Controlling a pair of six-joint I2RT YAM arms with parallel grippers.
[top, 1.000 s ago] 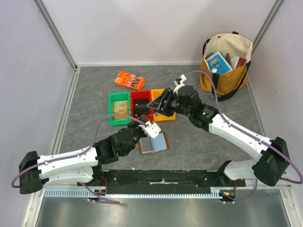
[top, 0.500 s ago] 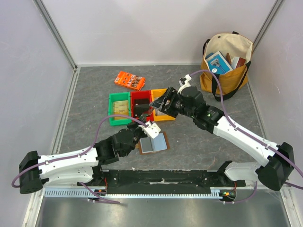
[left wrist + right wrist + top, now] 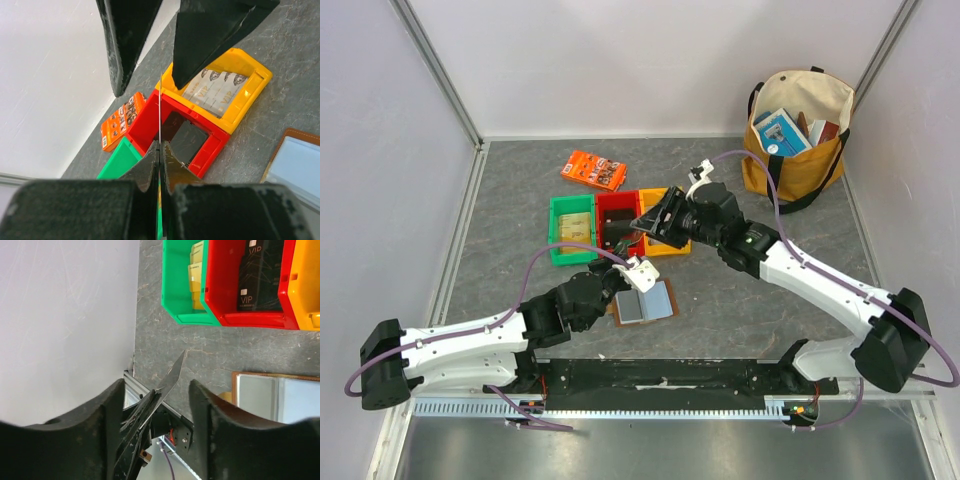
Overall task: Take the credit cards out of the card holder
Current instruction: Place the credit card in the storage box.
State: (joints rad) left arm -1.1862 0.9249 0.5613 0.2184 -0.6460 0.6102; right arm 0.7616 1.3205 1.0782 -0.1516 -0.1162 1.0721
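Observation:
The brown card holder (image 3: 658,300) lies open on the table with its pale blue lining up; it also shows in the left wrist view (image 3: 295,159) and the right wrist view (image 3: 280,396). My left gripper (image 3: 636,272) (image 3: 160,146) is shut on a thin silvery credit card (image 3: 160,100), held on edge above the holder. My right gripper (image 3: 656,222) (image 3: 156,385) is open, and that card (image 3: 174,374) stands between its fingers (image 3: 107,425) without touching them. A dark credit card (image 3: 260,275) lies in the red bin (image 3: 618,208).
A green bin (image 3: 570,245), the red bin and a yellow bin (image 3: 672,248) stand in a row behind the holder, with cards in them. An orange printed box (image 3: 593,170) lies further back. A tote bag (image 3: 798,160) with books stands at the back right.
My right arm swung slightly right and came back, its open jaws now around the card. My left arm and the card have stayed still.

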